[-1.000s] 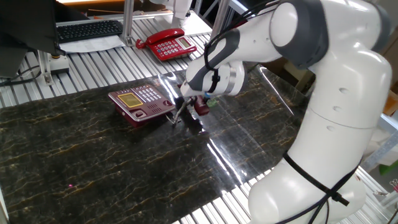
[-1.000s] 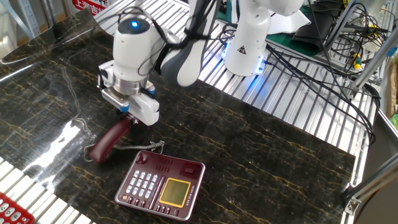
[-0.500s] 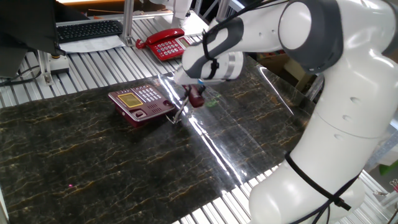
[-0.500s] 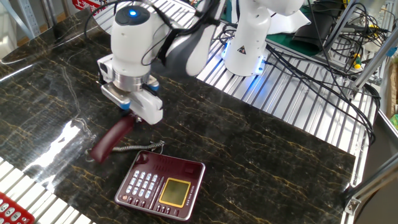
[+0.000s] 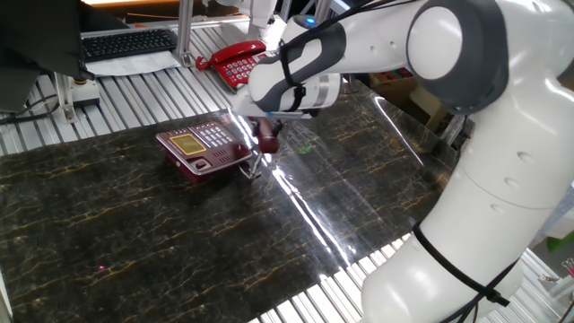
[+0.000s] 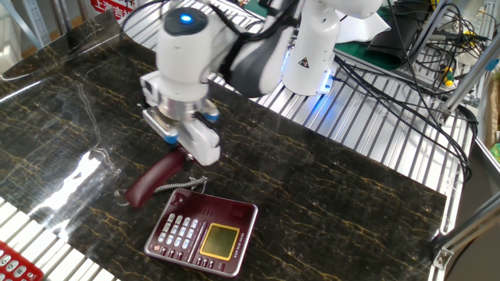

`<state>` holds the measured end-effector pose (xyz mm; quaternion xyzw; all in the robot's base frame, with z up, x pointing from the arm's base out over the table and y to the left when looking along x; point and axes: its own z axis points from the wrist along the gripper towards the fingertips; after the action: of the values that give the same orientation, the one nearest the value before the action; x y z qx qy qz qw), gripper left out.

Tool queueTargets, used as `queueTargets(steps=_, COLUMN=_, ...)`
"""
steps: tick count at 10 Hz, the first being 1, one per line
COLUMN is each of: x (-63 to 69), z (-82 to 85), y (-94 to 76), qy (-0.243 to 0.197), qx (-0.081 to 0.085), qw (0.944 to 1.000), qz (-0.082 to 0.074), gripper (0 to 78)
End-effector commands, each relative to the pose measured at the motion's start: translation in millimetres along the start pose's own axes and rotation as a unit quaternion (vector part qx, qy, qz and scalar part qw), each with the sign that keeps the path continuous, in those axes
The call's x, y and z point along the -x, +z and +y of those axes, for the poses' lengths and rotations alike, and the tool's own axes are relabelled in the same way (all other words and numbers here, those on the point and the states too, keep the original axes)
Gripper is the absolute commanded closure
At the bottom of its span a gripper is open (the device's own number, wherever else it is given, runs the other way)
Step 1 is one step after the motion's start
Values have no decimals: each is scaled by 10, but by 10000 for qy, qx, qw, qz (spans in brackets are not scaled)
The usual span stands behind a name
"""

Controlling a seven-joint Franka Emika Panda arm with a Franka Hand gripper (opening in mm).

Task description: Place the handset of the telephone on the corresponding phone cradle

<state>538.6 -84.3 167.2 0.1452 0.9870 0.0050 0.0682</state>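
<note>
The dark maroon handset (image 6: 151,179) hangs tilted just left of the telephone (image 6: 205,230), its thin coiled cord (image 6: 181,184) trailing to the base. My gripper (image 6: 183,150) is shut on the handset's upper end; the lower end points down toward the table. In the one fixed view the handset (image 5: 266,137) shows under the gripper (image 5: 267,126), right beside the telephone (image 5: 202,148). The phone cradle (image 6: 216,206), the dark red strip alongside the keypad and yellowish display, lies bare next to the handset.
A brighter red phone (image 5: 240,63) sits on the slatted bench behind the dark marble top. A black keyboard (image 5: 130,42) lies at the far left. Cables (image 6: 406,86) and the arm's base (image 6: 308,55) stand on the far side.
The gripper has carried the handset sideways toward the telephone; the handset now sits closer to the base and appears raised off the table.
</note>
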Motion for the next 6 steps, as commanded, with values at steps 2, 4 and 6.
queueTargets(steps=2, x=-161, z=440, y=-200, qy=1313, qx=33, qw=9913, qz=-14, gripper=764)
queueTargets(steps=4, x=-161, z=440, y=-200, qy=1794, qx=49, qw=9838, qz=-43, gripper=764)
queueTargets(steps=6, x=-161, z=440, y=-200, qy=2538, qx=115, qw=9672, qz=-37, gripper=764)
